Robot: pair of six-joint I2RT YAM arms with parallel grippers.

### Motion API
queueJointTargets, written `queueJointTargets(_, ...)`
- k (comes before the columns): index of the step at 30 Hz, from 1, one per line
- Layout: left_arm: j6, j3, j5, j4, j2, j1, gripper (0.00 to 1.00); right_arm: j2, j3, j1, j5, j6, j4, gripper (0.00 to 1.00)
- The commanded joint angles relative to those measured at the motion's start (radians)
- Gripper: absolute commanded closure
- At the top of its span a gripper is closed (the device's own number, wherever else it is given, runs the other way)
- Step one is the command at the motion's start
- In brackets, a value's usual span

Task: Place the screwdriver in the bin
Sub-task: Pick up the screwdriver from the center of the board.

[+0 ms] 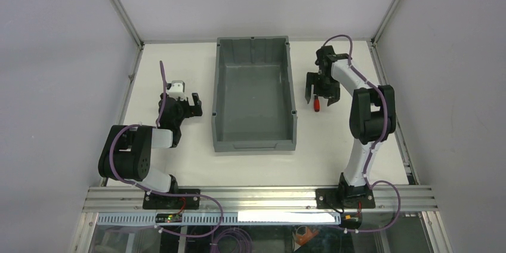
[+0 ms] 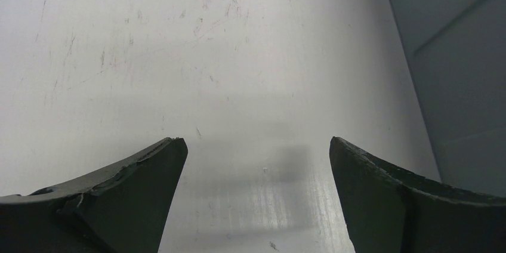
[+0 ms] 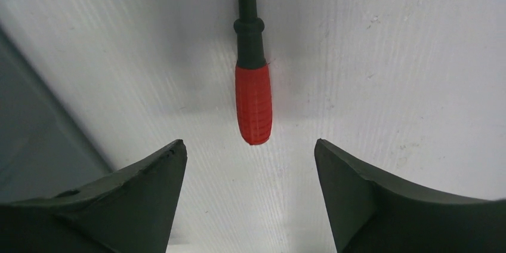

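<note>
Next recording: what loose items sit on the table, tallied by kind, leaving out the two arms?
Screwdriver: 1
Bin: 1
Total: 2

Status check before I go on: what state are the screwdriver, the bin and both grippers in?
screwdriver: lying flat on the table right of the bin, not gripped.
bin: upright, nothing visible inside.
right gripper: open, at the red handle's end, not touching it.
left gripper: open, holding nothing.
</note>
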Motion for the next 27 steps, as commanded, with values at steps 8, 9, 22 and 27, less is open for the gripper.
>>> queueJointTargets(8, 0.023, 0.017, 0.016, 0.066, -0.005, 0.005, 0.01, 0.080, -0.007, -0.018, 0.030, 0.005, 0.082, 0.35)
queueJointTargets(9, 0.023, 0.017, 0.017, 0.066, -0.005, 0.006, 0.01, 0.087, -0.008, -0.018, 0.031, 0.005, 0.085, 0.37)
queueJointTargets(22, 0.023, 0.017, 0.017, 0.066, -0.006, 0.006, 0.01, 0.104, -0.003, -0.025, 0.052, -0.001, 0.094, 0.75)
queueJointTargets(27, 0.023, 0.017, 0.016, 0.066, -0.005, 0.006, 0.01, 0.072, 0.018, -0.026, 0.060, -0.004, 0.068, 0.83)
